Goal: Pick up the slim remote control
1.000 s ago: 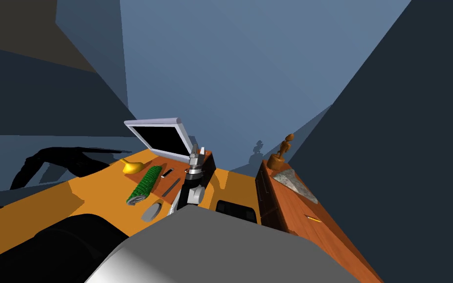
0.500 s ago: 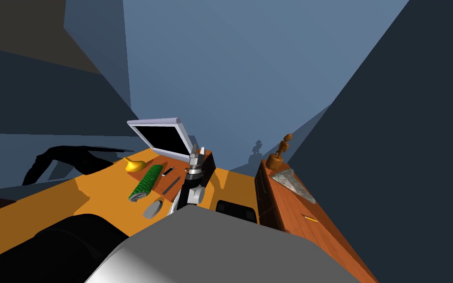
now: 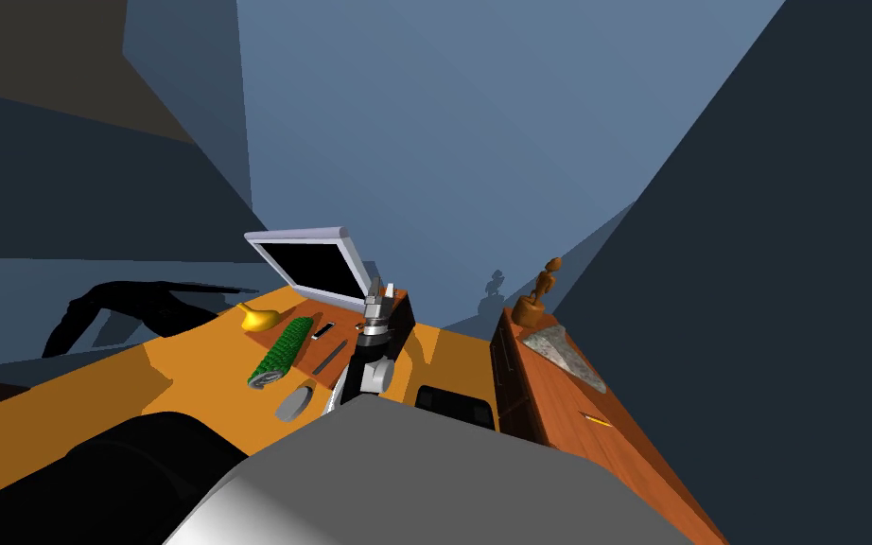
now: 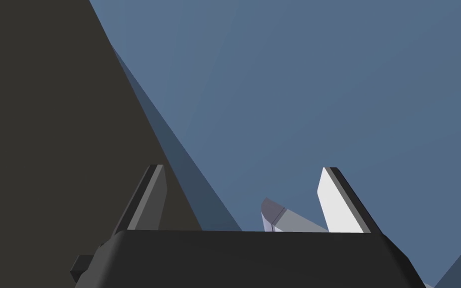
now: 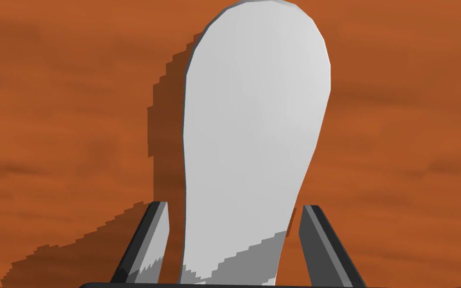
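remote: pale grey, flat paddle shape [image 5: 254, 125], lying flat on the reddish-brown wooden surface [image 5: 49, 125]. From the head view I'd guess it's on the right-hand wooden surface, hidden by my own body
right gripper [image 5: 234, 206]: fingers spread, one each side of the remote's narrow end, not squeezing afaict
left gripper [image 4: 242, 169]: up farther out by the monitor [image 3: 316, 265], fingers apart, nothing in them
handling: looks light, stiff and smooth, so probably slippery. It's thin too, so the fingers need to go low
where to grab: long edges of the narrow end, the wide end looks too broad
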Available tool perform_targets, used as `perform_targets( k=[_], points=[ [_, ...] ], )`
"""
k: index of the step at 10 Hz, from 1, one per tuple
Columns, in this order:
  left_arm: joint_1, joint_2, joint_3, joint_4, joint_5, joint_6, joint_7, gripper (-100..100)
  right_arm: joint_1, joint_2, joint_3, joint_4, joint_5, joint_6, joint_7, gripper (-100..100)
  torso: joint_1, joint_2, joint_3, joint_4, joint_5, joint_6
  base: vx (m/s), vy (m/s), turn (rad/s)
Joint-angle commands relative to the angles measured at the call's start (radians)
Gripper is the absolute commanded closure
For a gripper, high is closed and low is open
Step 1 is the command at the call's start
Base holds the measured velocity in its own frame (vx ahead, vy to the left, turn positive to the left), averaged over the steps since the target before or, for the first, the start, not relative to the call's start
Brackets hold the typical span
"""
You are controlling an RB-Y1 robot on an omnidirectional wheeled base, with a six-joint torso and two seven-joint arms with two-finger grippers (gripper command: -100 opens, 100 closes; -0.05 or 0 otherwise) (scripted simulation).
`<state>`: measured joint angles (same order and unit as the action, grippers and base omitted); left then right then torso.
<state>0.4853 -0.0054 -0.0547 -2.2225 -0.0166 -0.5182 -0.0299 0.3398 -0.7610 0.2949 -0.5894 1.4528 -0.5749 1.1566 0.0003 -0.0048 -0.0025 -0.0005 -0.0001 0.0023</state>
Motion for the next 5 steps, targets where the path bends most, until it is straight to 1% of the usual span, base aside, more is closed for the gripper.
perform_targets(
  k=[1,2,3,4,5],
  points=[
    [0.0,0.0,0.0,0.0,0.0,0.0,0.0,0,0.0,0.0,0.0,0.0,0.0,0.0,0.0,0,0.0,0.0,0.0,0.0,0.0,0.0,0.0,0.0,0.0],
    [0.0,0.0,0.0,0.0,0.0,0.0,0.0,0,-0.003,-0.023,-0.012,0.004,-0.005,-0.029,0.012,100,0.0,0.0,0.0,0.0,0.0,0.0,0.011,0.043,-0.042],
    [0.0,0.0,0.0,0.0,0.0,0.0,0.0,0,-0.001,-0.038,-0.018,-0.001,-0.005,-0.043,0.012,100,0.002,0.0,0.0,0.0,0.001,0.001,0.029,0.067,-0.059],
    [0.0,0.0,0.0,0.0,0.0,0.0,0.0,0,-0.001,-0.038,-0.018,-0.001,-0.005,-0.043,0.012,100,0.004,-0.002,-0.001,0.0,0.001,0.0,0.022,0.049,-0.017],
    [0.0,0.0,0.0,0.0,0.0,0.0,0.0,0,0.003,-0.066,-0.028,-0.009,-0.007,-0.072,0.013,100,0.004,-0.002,-0.001,0.0,0.001,0.0,0.02,0.068,-0.04]
  ],
)
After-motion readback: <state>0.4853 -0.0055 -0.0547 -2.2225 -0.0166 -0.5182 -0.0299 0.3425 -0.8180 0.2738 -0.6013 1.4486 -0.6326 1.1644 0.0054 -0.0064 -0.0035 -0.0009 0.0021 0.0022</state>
